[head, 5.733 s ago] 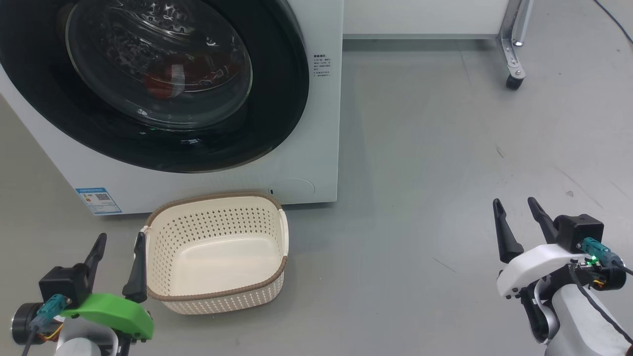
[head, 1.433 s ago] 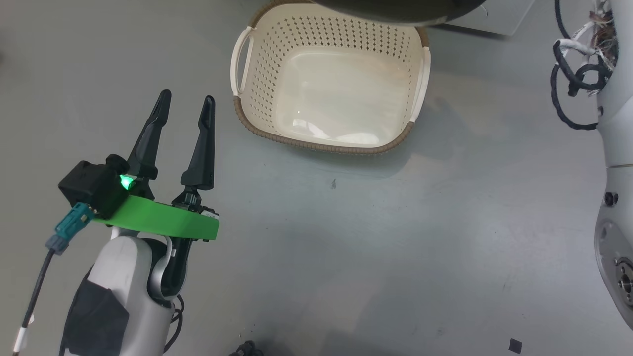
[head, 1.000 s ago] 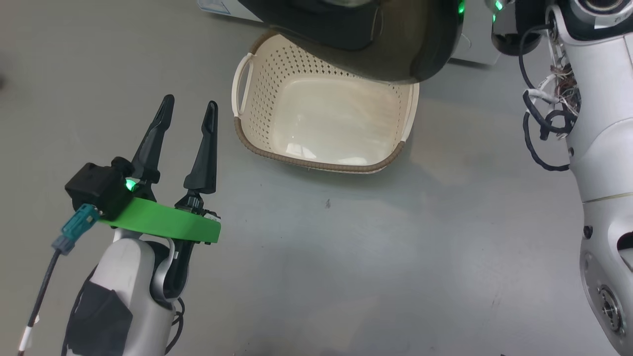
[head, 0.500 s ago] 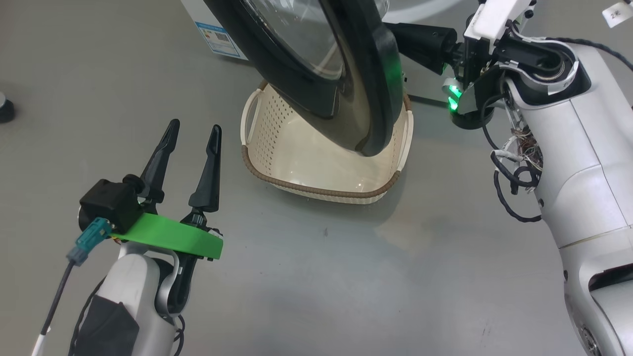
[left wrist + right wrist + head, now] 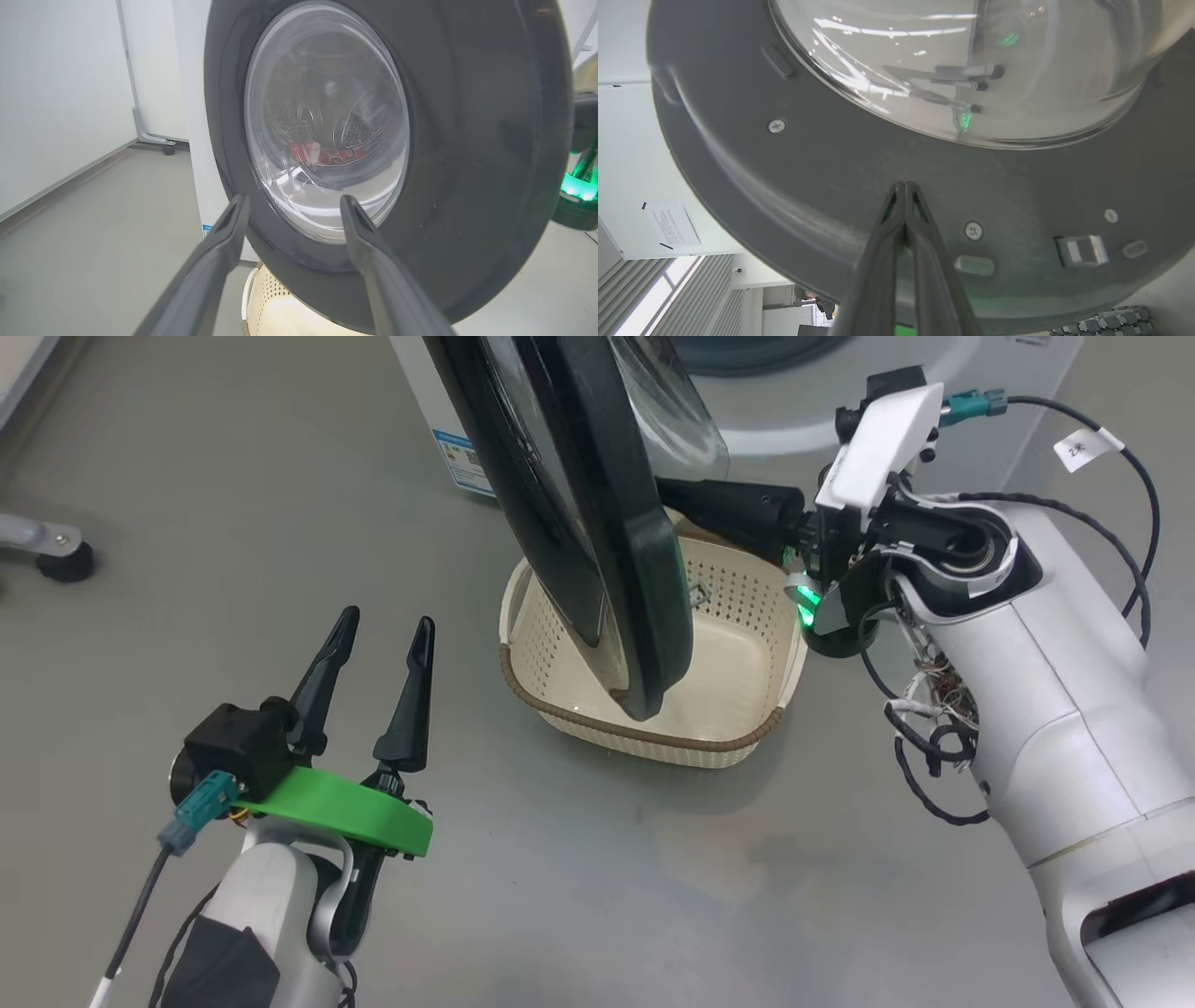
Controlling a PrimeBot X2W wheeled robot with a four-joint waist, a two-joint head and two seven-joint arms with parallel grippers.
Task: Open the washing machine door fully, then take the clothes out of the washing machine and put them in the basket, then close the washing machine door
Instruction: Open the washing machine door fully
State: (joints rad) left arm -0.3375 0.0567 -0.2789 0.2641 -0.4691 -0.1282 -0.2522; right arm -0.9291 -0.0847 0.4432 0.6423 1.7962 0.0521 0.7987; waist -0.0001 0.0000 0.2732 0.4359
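Note:
The washing machine door (image 5: 616, 541) stands swung out from the white washing machine (image 5: 1027, 373), edge-on in the head view, its lower rim hanging over the cream basket (image 5: 747, 663). My right gripper (image 5: 667, 490) reaches left behind the door. In the right wrist view this gripper (image 5: 904, 185) is shut, tips against the door's dark inner face (image 5: 808, 158) below the glass bowl (image 5: 971, 70). My left gripper (image 5: 387, 616) is open and holds nothing, left of the basket, facing the door's front (image 5: 467, 140). Red clothes (image 5: 322, 154) show through the glass, inside the drum.
A caster foot (image 5: 61, 558) of a frame stands on the grey floor at the far left. A white panel on a wheeled foot (image 5: 161, 147) stands beside the machine. Open floor (image 5: 653, 896) lies in front of the basket. Cables (image 5: 934, 747) hang from my right arm.
The door has swung farther out from the machine with my right gripper behind it. The head view has shifted, bringing more of the machine and right arm in. My left gripper stays open.

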